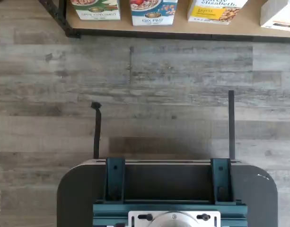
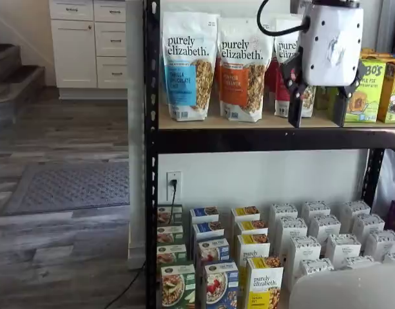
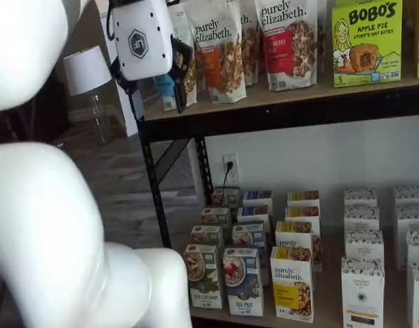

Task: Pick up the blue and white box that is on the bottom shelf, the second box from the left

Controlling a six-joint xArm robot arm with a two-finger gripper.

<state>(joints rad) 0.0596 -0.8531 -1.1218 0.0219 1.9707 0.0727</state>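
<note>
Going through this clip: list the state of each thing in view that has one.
gripper: open, empty, up beside the upper shelf
blue and white box: upright in the front row of the bottom shelf, untouched
green-and-white box: upright beside it
granola bags: standing on the upper shelf

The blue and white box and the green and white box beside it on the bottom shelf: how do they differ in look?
The small blue and white cardboard box has a blue front; the small green and white cardboard box has a green one. The blue box pictures a bowl with red berries; the green box's bowl shows brownish cereal. Both stand upright in the front row of the bottom shelf, side by side, similar in size.
</note>
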